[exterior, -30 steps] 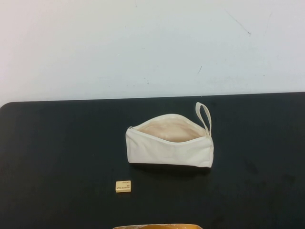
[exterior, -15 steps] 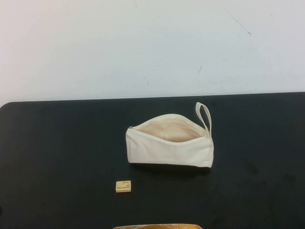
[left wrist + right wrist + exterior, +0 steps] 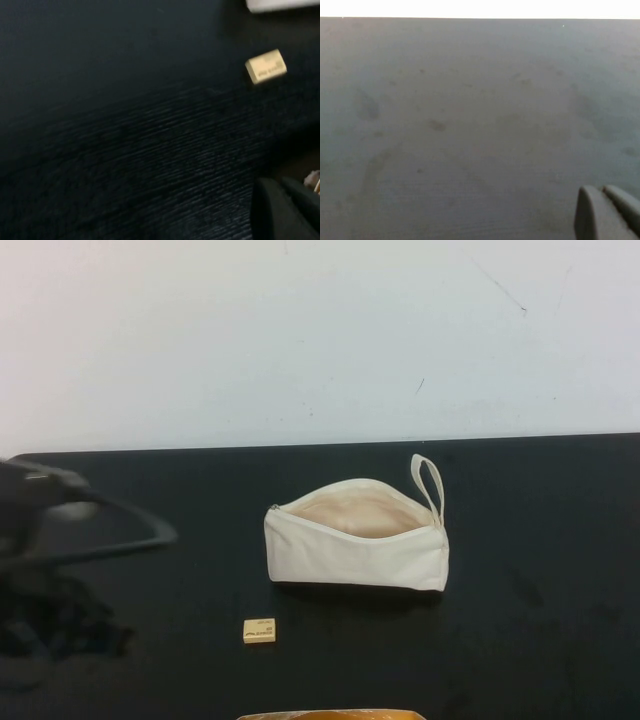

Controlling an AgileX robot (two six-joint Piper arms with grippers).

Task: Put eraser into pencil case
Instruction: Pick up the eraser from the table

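Both grippers empty: left gripper (image 3: 40, 490) blurred, right gripper (image 3: 607, 212) over table (image 3: 470, 125).

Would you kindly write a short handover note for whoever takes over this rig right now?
Left hand: blurred at the table's left side, holding nothing, well left of the eraser.
Right hand: out of the high view, over bare table.
Eraser: flat on the table, in front of the pencil case, apart from it.
Pencil case: unzipped, mouth open.
Done: nothing.
Left: grasp the eraser, drop it in.
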